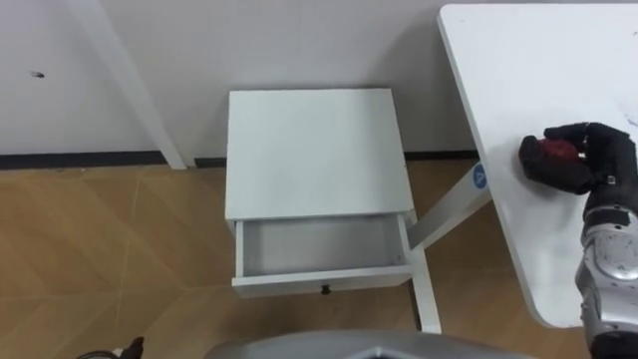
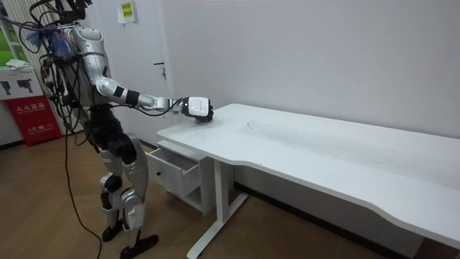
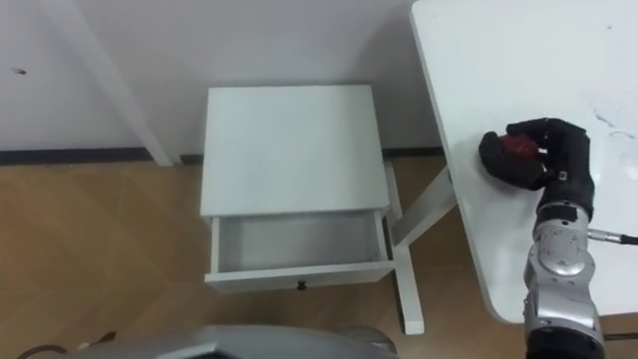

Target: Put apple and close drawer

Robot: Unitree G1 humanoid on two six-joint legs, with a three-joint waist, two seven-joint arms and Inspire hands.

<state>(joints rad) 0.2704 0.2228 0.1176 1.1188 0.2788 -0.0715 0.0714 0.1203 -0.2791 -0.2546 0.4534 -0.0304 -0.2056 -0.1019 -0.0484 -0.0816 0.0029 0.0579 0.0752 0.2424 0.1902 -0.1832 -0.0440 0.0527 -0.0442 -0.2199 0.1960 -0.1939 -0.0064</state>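
Red apple (image 1: pixel 555 150) is wrapped up in the right hand (image 1: pixel 590 165), fingers curled round it, near the left edge of the white surface (image 1: pixel 518 60). It looks like it's resting on the top rather than lifted, but the fingers cover its underside, so that's hard to say. A small white cabinet (image 1: pixel 314 150) sits just beside the surface with its drawer (image 1: pixel 324 282) pulled open. The robot stands upright at that end, right arm stretched out.
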